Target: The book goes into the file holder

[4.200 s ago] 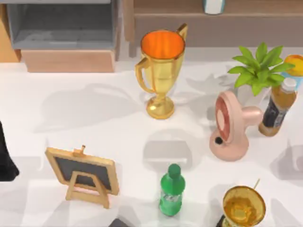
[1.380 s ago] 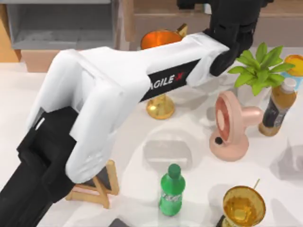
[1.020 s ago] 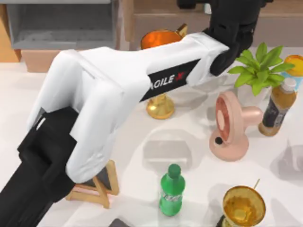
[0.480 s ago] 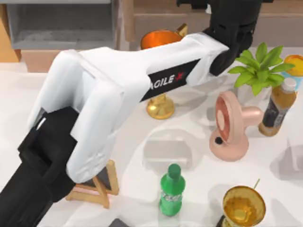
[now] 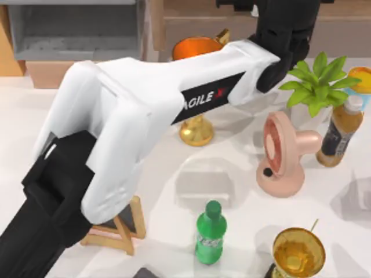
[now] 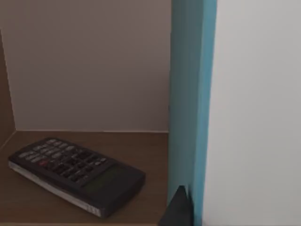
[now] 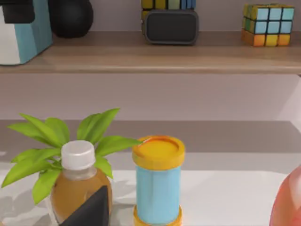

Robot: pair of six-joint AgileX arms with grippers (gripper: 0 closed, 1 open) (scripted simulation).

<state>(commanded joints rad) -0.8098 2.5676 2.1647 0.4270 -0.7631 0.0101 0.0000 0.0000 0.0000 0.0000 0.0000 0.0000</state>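
Top view: left arm (image 5: pixel 145 110) has barely stirred this past second, its left gripper (image 5: pixel 284 23) at the shelf (image 5: pixel 185 23). I cannot tell whether it grips the book (image 6: pixel 188 94), upright on the shelf. File holder (image 5: pixel 75 35) opens left of the shelf, with a wooden upright between them. Right gripper (image 7: pixel 89 209) idles before the shelf, grip unclear.

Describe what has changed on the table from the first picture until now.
The left arm has reached from the table's left edge across the table to the shelf at the back, above the gold trophy. Its left gripper is now close against the upright book, beside a calculator. The file holder, green bottle, pink fan and plant stayed in place.
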